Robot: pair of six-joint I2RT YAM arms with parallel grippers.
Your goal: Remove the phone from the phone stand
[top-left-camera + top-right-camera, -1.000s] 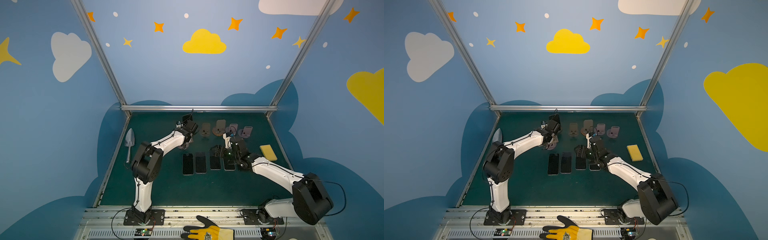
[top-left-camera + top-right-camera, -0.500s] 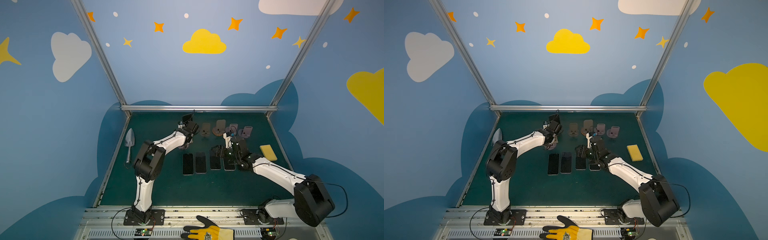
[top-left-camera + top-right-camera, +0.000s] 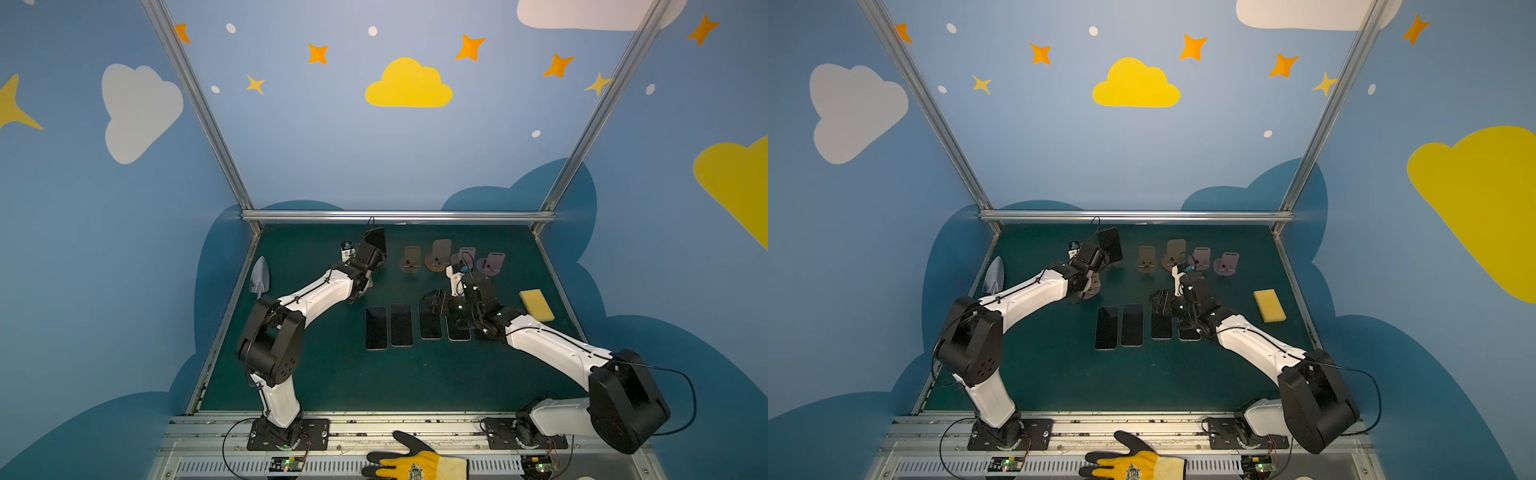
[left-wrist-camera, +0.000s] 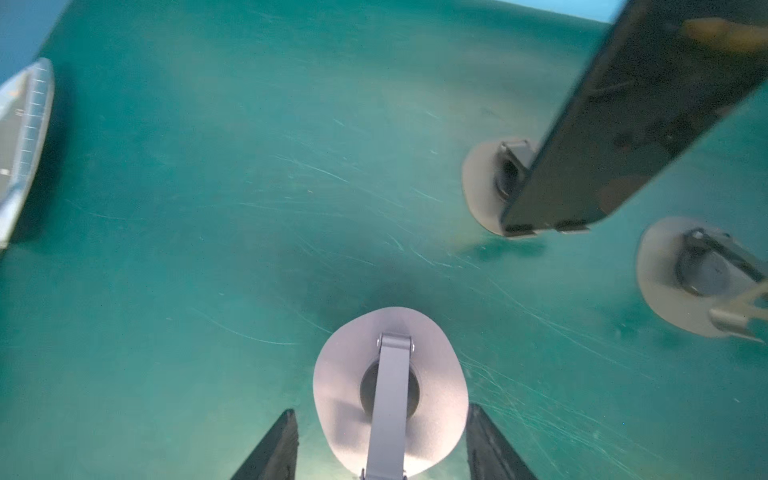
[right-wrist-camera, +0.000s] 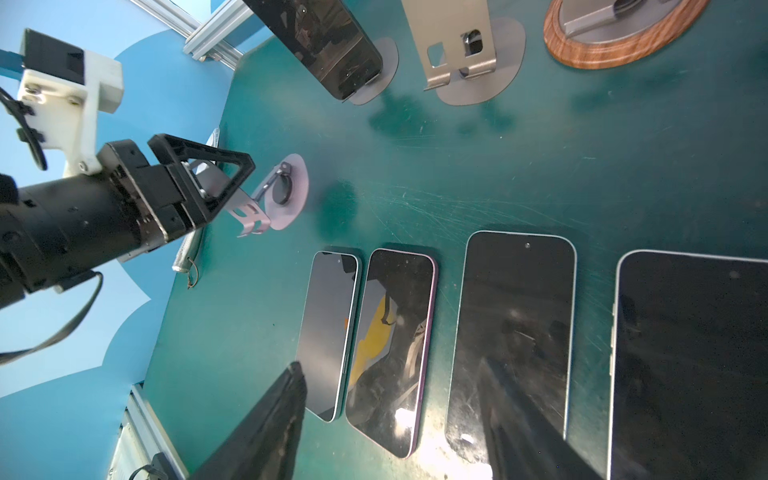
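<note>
A dark phone [image 3: 376,244] leans on a grey phone stand [image 4: 478,187] at the back left of the green mat; it also shows in the right wrist view as the phone [image 5: 324,41]. My left gripper [image 3: 359,291] is a little nearer than that, shut on the upright plate of a second, empty grey stand [image 5: 291,195], whose round base [image 4: 436,374] lies between the fingers. My right gripper [image 5: 392,426] hangs open and empty over the flat phones, also seen as the gripper [image 3: 436,301] in a top view.
Several phones [image 3: 401,324] lie face up in a row mid-mat. Empty stands [image 3: 411,259] line the back, one on a wooden base [image 3: 438,253]. A yellow sponge [image 3: 536,305] lies at the right, a trowel [image 3: 259,276] at the left edge, a glove [image 3: 419,461] at the front rail.
My left gripper's jaws have closed onto the empty stand's plate. The right gripper's jaws have narrowed somewhat. The left arm has shifted to the left; the right arm has hardly shifted.
</note>
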